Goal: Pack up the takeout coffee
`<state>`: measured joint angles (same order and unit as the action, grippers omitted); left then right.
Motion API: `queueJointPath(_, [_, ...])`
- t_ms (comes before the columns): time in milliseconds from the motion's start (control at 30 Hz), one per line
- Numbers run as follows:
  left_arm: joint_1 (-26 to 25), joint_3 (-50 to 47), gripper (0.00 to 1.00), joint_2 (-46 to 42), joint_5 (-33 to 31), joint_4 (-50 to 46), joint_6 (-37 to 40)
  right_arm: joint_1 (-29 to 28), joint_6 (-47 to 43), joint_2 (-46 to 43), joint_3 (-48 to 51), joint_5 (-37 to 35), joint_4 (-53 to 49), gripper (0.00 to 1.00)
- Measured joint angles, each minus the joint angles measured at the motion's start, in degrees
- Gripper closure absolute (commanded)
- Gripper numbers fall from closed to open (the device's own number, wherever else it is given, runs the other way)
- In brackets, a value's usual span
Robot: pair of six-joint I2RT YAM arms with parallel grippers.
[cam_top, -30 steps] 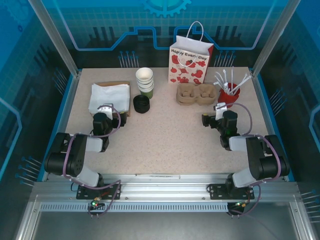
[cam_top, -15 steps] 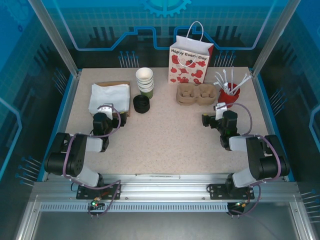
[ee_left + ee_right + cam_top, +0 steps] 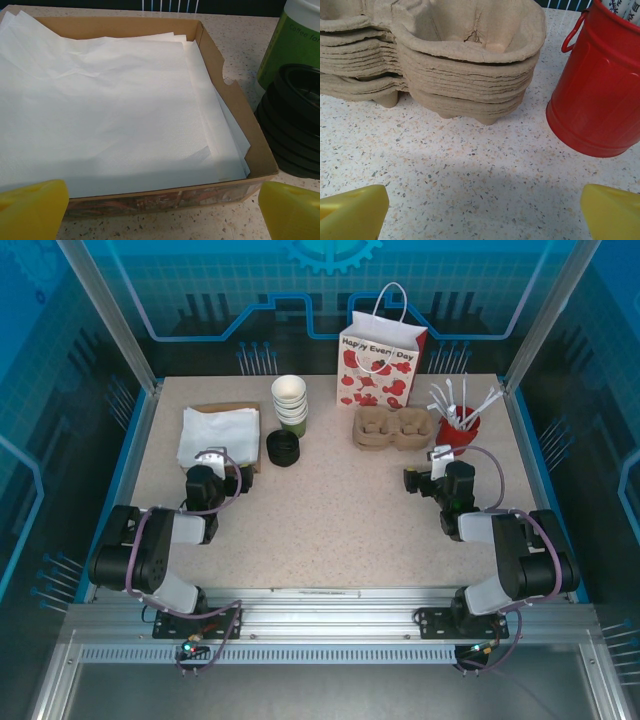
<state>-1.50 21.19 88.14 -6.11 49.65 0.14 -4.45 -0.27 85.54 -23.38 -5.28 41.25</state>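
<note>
The left pincer (image 3: 160,220) stands wide open with nothing between its yellow fingertips (image 3: 30,210), low over the worktop (image 3: 340,515) and facing a shallow cardboard box (image 3: 235,100) of white paper sheets (image 3: 100,100). The right pincer (image 3: 480,215) is likewise spread wide and empty, facing a stack of pulp cup carriers (image 3: 470,65) with a red bucket (image 3: 595,95) just to their right. A stack of green cups (image 3: 290,403) stands upright at the back left of centre, long axis vertical, white mouths up, without lids. A short stack of black lids (image 3: 284,448) lies flat just in front of it, near the box's right wall. In the left wrist view the lowest cup's printed side rises behind the lids. A white gift bag (image 3: 380,365) with red shapes stands upright at the back, handles up, behind the carriers. Where the takeout coffee itself stands, and which way it points, I cannot tell from these views.
</note>
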Motion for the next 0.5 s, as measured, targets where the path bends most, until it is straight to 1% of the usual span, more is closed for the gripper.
queueJointPath(133, [0.0,0.0,0.01,0.0,0.0,0.3,0.0,0.0,0.0,0.0,-0.1,-0.4,-0.2,0.0])
queueJointPath(233, [0.0,-0.8,0.01,-1.9,-0.2,0.2,0.0,-0.5,0.2,-2.0,-1.8,-2.6,-5.3,0.0])
queueJointPath(333, [-0.1,-1.5,0.01,-9.4,-1.4,-4.0,-0.2,-0.9,2.4,-8.7,-4.9,-4.6,-13.1,0.0])
queueJointPath(433, [-0.1,1.3,0.01,-18.8,-3.3,-13.0,-3.5,-0.9,8.5,-17.7,-8.0,-4.8,-20.5,0.03])
queueJointPath(500, [-0.1,5.3,0.01,-23.3,-2.5,-19.6,-6.4,-1.2,12.5,-22.3,-10.2,-4.4,-25.5,0.06])
